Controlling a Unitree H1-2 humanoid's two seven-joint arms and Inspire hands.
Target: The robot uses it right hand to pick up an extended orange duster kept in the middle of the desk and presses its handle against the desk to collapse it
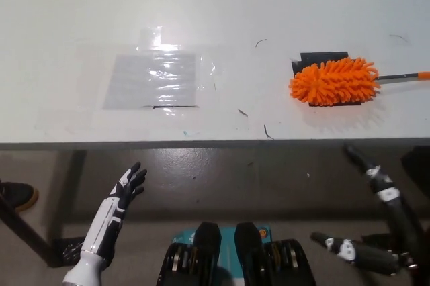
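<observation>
The orange duster [334, 82] lies on the worktop [222, 24], its fluffy head probably light and yielding, so the right hand [376, 222], fingers spread and empty, should take the thin, stiff handle [402, 76].

The white table [80, 17] is carrying an orange duster [334, 81] lying on a black patch [322, 58], up beyond the right hand's fingers [359, 158]; clear tape [151, 79] is sitting beyond the left hand's fingers [134, 178].
</observation>
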